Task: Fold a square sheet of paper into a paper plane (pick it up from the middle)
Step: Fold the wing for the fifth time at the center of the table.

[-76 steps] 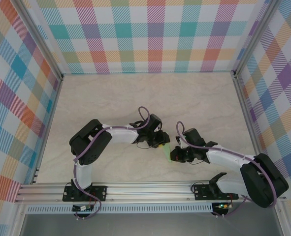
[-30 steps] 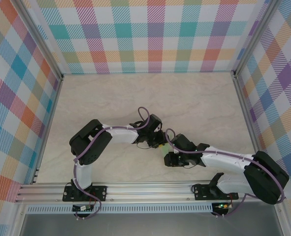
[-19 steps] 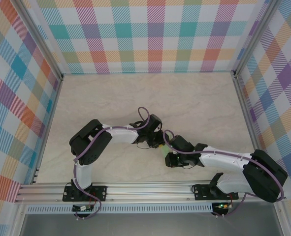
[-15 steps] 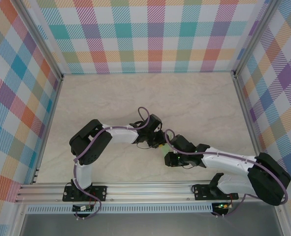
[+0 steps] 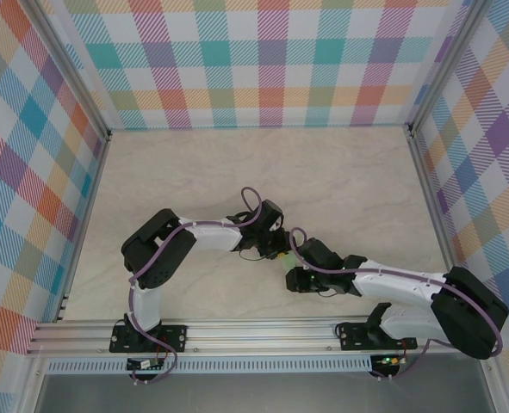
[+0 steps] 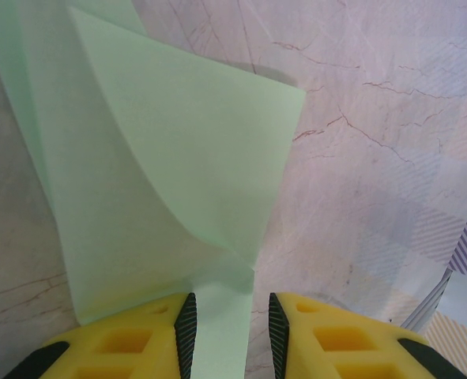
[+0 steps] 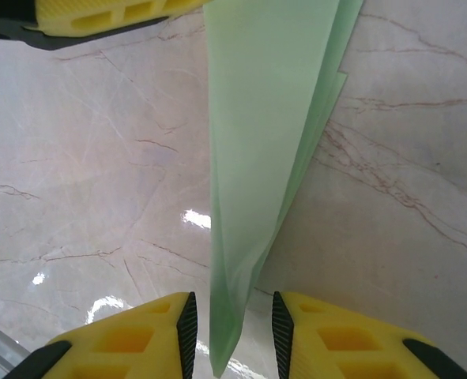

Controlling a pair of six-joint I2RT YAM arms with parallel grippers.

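Paper location: the paper [image 5: 287,263] is spanning the 2 grippers near the front middle of the table [image 5: 237,172]. It appears raised off the table and part-folded into a long narrow shape, with 1 flap curling open.
Left gripper: the left gripper [image 6: 231,332] is straddling a narrow strip of the paper with its jaws standing partly apart. You cannot tell whether the pads are pinching.
Right gripper: the right gripper [image 7: 231,335] is straddling the layered, tapering end. Slivers of gap are showing on both sides, so no pinch can be confirmed.
Weight: judged near weightless, so you are fighting drift, not load.
Stiffness: thin and limp, bowing wherever it is single-layered.
Surface: smooth, and likely to be sliding under a light pinch.
Fragility: judged to be creasing or tearing easily if the 2 grippers are pulling apart.
Hold point: you should be taking the layered folded edge near the middle, not the loose flap.
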